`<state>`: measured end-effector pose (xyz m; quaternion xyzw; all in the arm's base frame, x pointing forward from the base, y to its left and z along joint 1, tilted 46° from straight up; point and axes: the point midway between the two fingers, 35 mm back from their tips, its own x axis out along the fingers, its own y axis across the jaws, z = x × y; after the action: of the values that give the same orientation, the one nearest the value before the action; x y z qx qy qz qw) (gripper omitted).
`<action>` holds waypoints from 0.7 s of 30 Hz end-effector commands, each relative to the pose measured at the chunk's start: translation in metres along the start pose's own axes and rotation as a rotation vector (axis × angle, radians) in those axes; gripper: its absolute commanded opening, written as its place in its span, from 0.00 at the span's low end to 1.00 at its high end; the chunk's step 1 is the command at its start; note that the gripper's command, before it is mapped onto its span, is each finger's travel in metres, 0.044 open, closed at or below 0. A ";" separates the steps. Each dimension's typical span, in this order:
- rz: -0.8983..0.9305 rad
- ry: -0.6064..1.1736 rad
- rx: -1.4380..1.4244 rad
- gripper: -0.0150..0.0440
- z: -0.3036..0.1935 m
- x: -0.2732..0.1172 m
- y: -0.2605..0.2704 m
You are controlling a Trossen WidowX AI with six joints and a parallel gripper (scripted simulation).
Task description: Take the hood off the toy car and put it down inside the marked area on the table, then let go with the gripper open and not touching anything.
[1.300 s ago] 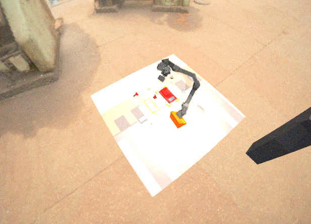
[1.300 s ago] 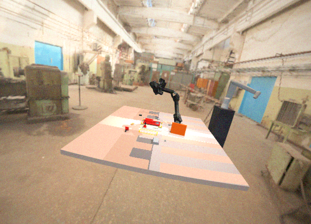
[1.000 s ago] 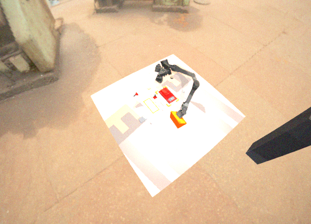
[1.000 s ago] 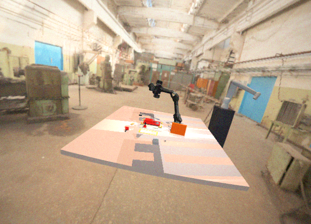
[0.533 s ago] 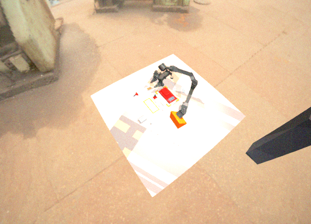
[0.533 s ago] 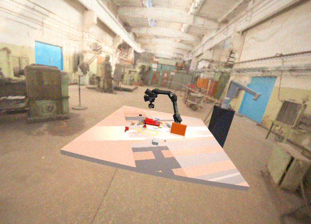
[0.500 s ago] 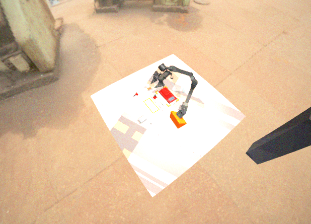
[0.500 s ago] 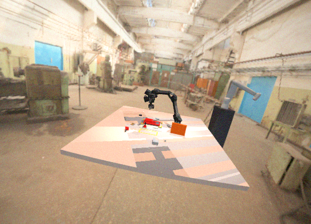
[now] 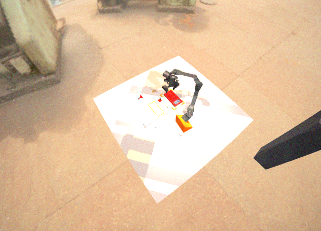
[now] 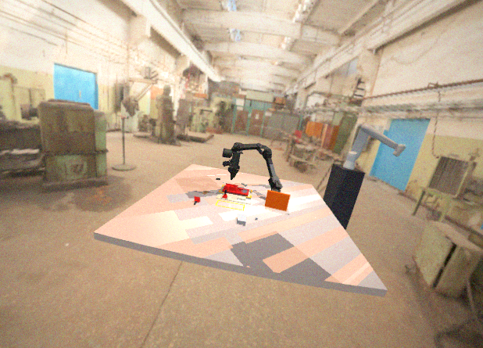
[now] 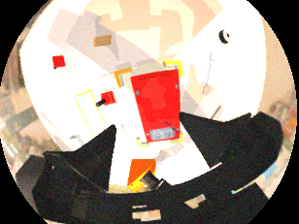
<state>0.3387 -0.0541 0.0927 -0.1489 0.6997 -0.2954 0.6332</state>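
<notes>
- Gripper point(image 9: 166, 88) hangs in the air above the far end of the toy car point(image 9: 173, 98), pointing down. Fingers spread wide, nothing between them, touching nothing.
- Exterior view confirms it: gripper point(image 10: 232, 176) sits clearly above the car point(image 10: 236, 189) with a gap of air under the tips.
- Toy car is red and lies flat on the table point(image 9: 213, 135), partly framed by short yellow corner marks. A grey-blue window patch sits at the end nearer the arm's base.
- Hood — cannot pick it out as a separate part in any view. The car's top reads as one red slab in the wrist view point(image 11: 156, 103), so it looks to be on the car, but the seam is too small to tell.
- Marked area point(image 9: 156, 108) is a yellow-outlined rectangle on the table, just beside one of the car's long sides. Only table surface shows inside the outline.
- A small red piece point(image 9: 160, 100) lies between the marked area and the car; another small red piece point(image 9: 140, 97) lies further out, well apart from both.
- Arm's base is an orange block point(image 9: 183, 123) near the car's window end — the arm arches up and over the car from there.
</notes>
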 end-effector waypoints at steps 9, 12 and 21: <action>-0.149 0.001 -0.053 1.00 0.002 0.005 -0.022; -0.148 0.001 -0.053 1.00 0.003 0.007 -0.022; -0.148 0.001 -0.053 1.00 0.003 0.015 -0.023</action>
<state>0.3377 -0.0784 0.0976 -0.2119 0.6924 -0.3246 0.6085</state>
